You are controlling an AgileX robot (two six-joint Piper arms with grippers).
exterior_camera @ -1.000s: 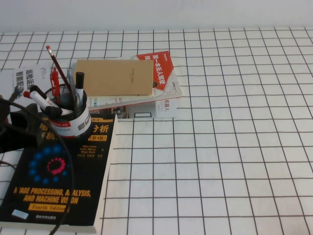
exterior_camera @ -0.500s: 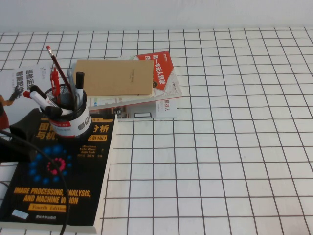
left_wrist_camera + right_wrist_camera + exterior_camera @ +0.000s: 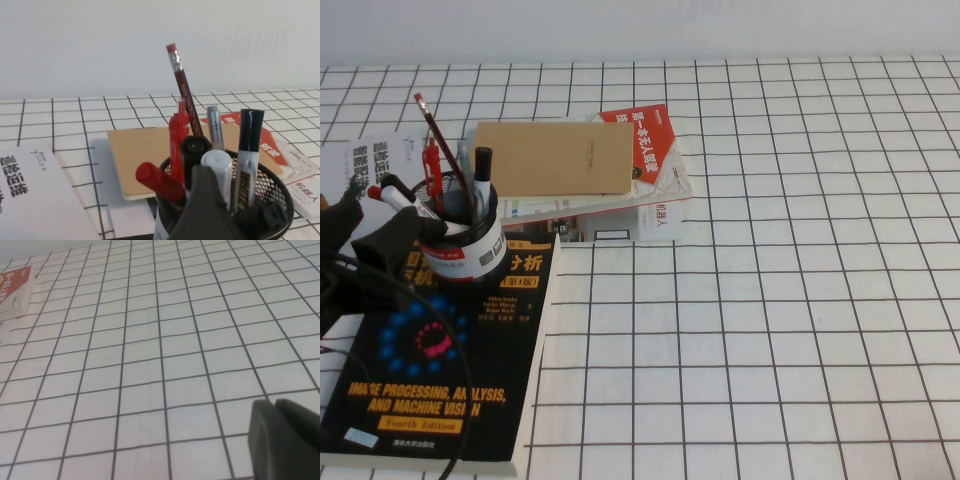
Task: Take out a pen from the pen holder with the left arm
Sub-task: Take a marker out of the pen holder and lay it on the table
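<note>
Pen holder [image 3: 470, 245]: it is stood on the black book [image 3: 440, 385], at the left of the counter [image 3: 770, 330].
Pens [image 3: 482, 172]: they are kept in the holder, long axes near upright; the red-capped marker [image 3: 392, 198] is tilted out toward the left hand.
Left hand [image 3: 368, 228]: it is placed just beside the holder, on its left, fingers spread, nothing grasped.
Coming move: a short reach to the right, up at cap height, is judged to be needed.
Right hand [image 3: 277, 435]: it is parked over bare grid, fingers pressed together.

One pen holder [image 3: 470, 255], one pencil [image 3: 185, 92], four markers [image 3: 247, 135]
</note>
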